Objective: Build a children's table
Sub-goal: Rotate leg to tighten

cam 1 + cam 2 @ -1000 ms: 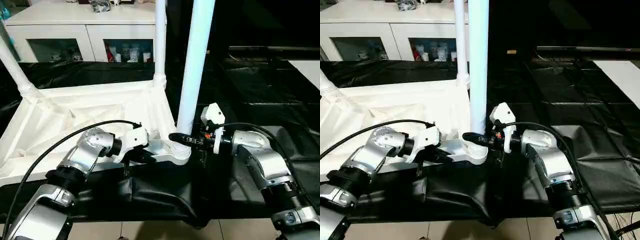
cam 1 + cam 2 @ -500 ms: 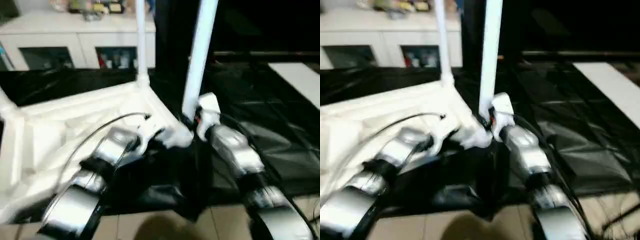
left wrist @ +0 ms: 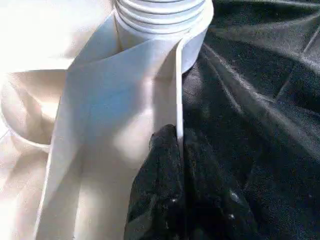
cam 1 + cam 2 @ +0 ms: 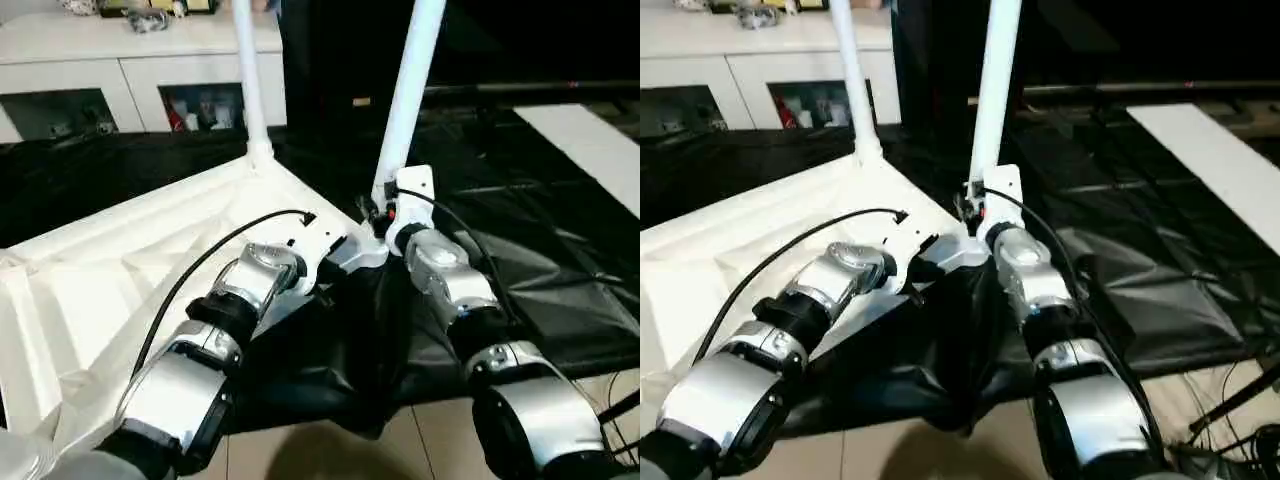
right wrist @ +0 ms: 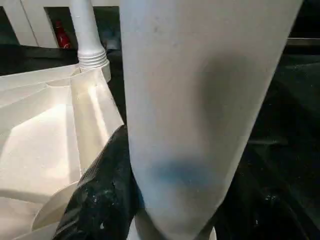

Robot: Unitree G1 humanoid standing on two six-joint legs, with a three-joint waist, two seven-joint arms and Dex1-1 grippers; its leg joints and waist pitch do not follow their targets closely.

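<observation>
I see a black sheet (image 4: 560, 250) spread over the work surface, creased and glossy, its near edge bunched into a fold that hangs over the tan tiled floor (image 4: 330, 455). At the back stands a white cabinet (image 4: 140, 70) with glass doors, small items blurred behind them and more clutter on top. A white board (image 4: 590, 140) lies far right.

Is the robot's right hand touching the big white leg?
Touching. In the right wrist view a black finger presses against the near leg.
</observation>
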